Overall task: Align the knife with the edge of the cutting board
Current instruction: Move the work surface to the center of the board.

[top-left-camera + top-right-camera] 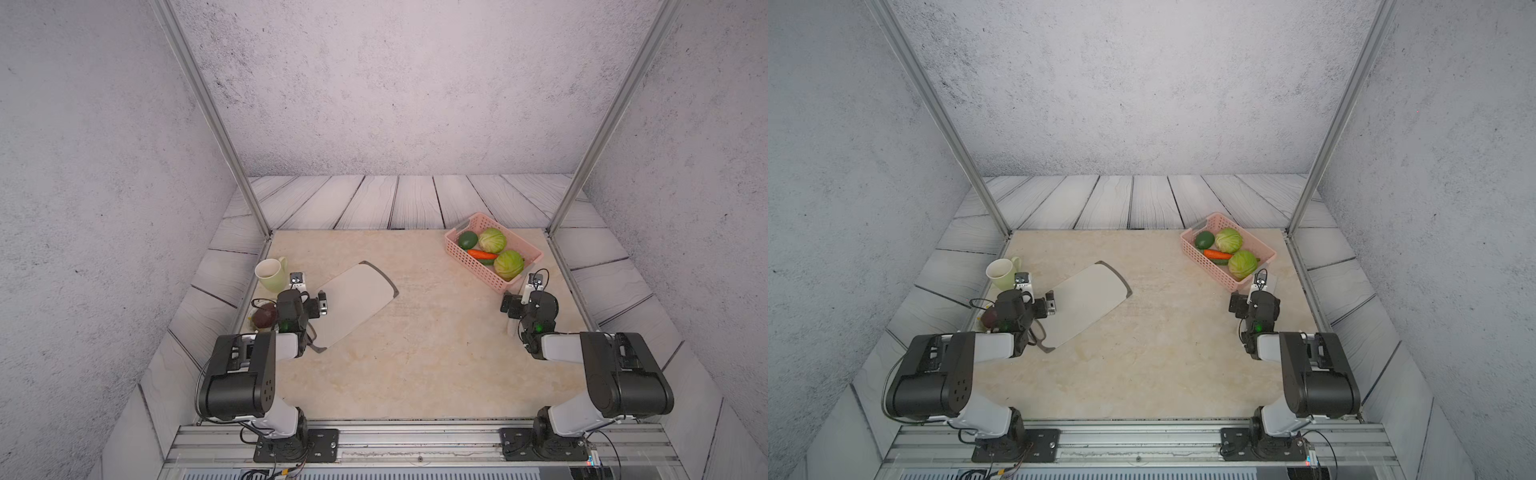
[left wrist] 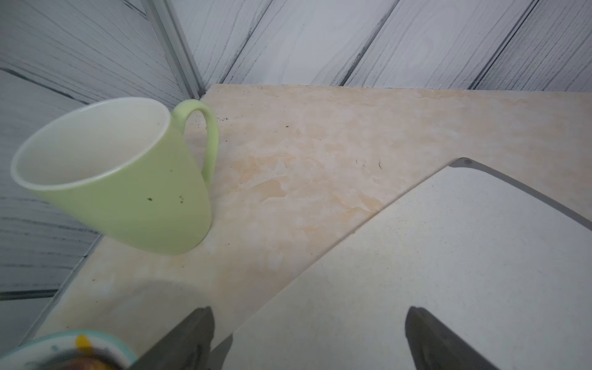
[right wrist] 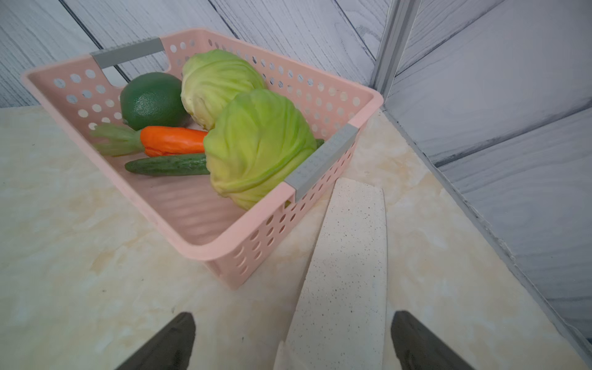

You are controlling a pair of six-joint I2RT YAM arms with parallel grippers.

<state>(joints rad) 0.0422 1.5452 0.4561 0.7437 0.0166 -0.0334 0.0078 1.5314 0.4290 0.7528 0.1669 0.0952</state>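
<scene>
The off-white cutting board [image 1: 353,301] [image 1: 1088,301] lies diagonally on the left half of the table, dark trim at both ends. My left gripper [image 1: 306,297] [image 2: 309,320] hovers open over the board's [image 2: 448,272] long left edge, one finger over the board and one over bare table. The knife [image 3: 349,262] lies flat on the table beside the pink basket, its speckled cream blade pointing at the basket's corner. My right gripper [image 1: 527,300] [image 3: 293,317] is open above it, fingers either side of the blade and apart from it. A whitish bit of the knife [image 1: 512,327] shows under that arm.
A green mug [image 1: 272,274] [image 2: 121,179] stands left of the board, near the table's left edge. A small dish [image 1: 254,322] [image 2: 105,344] with a brown item sits under the left wrist. The pink basket [image 1: 469,266] [image 3: 256,253] holds cabbages, a carrot, a cucumber and a dark green fruit.
</scene>
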